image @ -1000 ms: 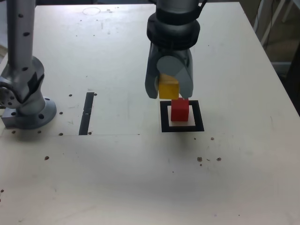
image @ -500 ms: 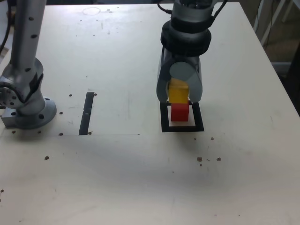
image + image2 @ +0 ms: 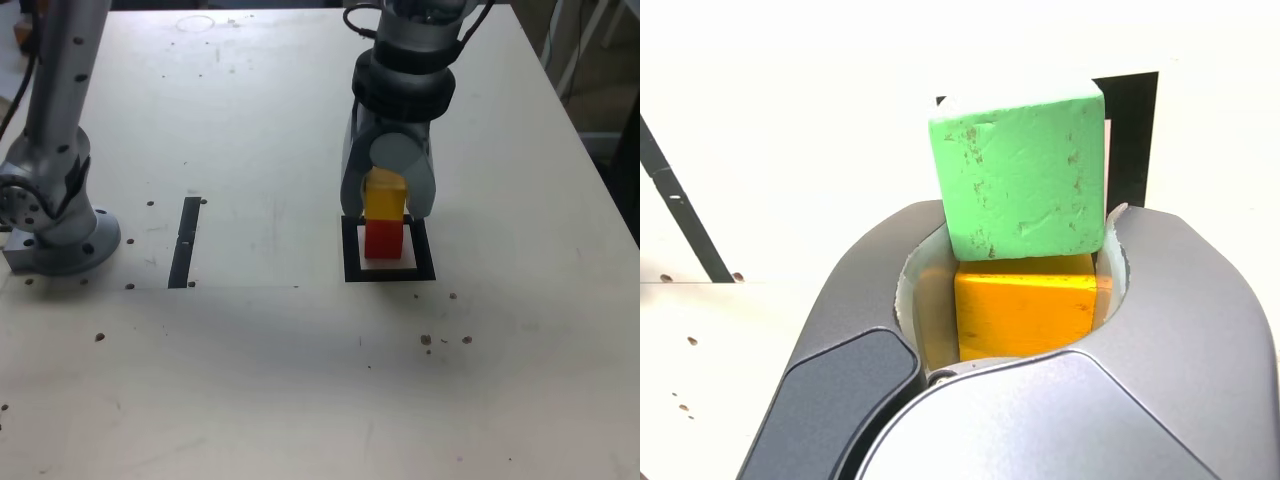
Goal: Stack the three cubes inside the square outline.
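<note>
End effector (image 3: pixel 385 200) grasps yellow cube (image 3: pixel 384 200), faces square, atop upright red cube (image 3: pixel 382 239).

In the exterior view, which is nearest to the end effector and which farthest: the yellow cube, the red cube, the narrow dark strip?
1. Yellow cube: held in the end effector.
2. Red cube: directly under the yellow one, inside the square outline.
3. Narrow dark strip: far off toward the exterior view's left.
</note>
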{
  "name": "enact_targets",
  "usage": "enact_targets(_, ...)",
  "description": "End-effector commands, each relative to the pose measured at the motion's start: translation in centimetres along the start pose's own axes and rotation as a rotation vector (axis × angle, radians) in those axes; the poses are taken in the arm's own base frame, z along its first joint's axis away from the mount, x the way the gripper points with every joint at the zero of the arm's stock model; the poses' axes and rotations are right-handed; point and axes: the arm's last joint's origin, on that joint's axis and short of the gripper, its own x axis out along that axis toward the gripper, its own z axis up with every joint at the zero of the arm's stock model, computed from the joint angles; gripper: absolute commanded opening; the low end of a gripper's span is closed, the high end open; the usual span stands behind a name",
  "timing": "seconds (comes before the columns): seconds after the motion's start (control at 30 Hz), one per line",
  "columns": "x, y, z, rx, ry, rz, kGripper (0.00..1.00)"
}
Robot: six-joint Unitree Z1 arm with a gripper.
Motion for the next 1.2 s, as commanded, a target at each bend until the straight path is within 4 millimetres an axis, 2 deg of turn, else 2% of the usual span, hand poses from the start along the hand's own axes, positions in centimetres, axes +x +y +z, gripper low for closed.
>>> enact_targets(0.0, 0.5, 0.0, 0.4, 0.003, 0.001, -0.007, 0.17)
enact_targets(0.27, 1.7, 0.3, 0.7, -0.002, -0.008, -0.022, 0.17)
enact_targets(0.6, 1.1, 1.2, 0.0, -0.014, -0.004, 0.006, 0.19)
enact_targets(0.93, 1.0, 1.2, -0.5, -0.012, 0.002, 0.002, 0.19)
enact_targets(1.17, 0.5, 0.5, -0.6, 0.007, -0.015, 0.003, 0.19)
